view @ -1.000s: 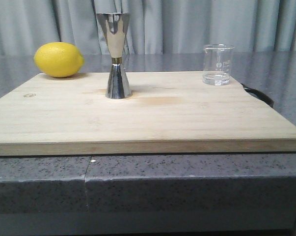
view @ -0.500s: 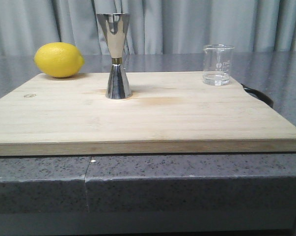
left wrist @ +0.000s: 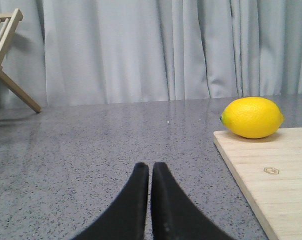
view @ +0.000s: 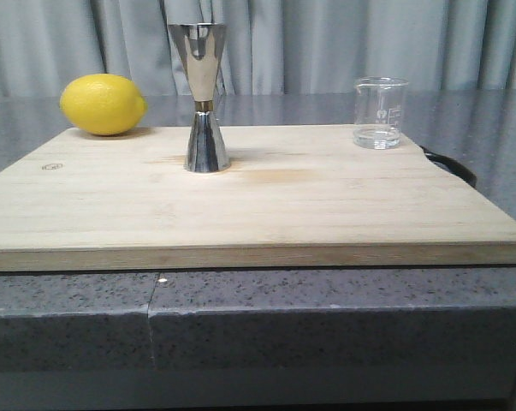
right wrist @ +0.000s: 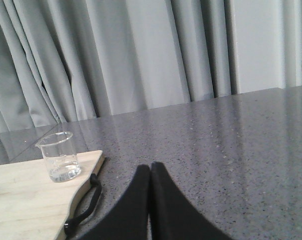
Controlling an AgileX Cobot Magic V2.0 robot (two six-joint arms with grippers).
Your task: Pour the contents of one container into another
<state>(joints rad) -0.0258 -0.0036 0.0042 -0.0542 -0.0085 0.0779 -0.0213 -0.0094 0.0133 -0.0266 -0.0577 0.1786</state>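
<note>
Clear glass beaker [right wrist: 60, 156] stands upright nearer the right gripper [right wrist: 150, 172]; both it and left gripper [left wrist: 150, 172] pinched closed, empty.

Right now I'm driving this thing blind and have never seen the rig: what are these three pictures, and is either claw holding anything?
It is a two-armed robot at a grey table. One picture looks forward over a wooden cutting board; the other two come from cameras on each wrist. On the board stand a steel jigger and a small glass beaker with a little clear liquid, with a lemon at the board's far left corner. The black prongs are the claws: the left gripper and right gripper are both shut and empty, low over the table off either side of the board. Nothing is held.
</note>
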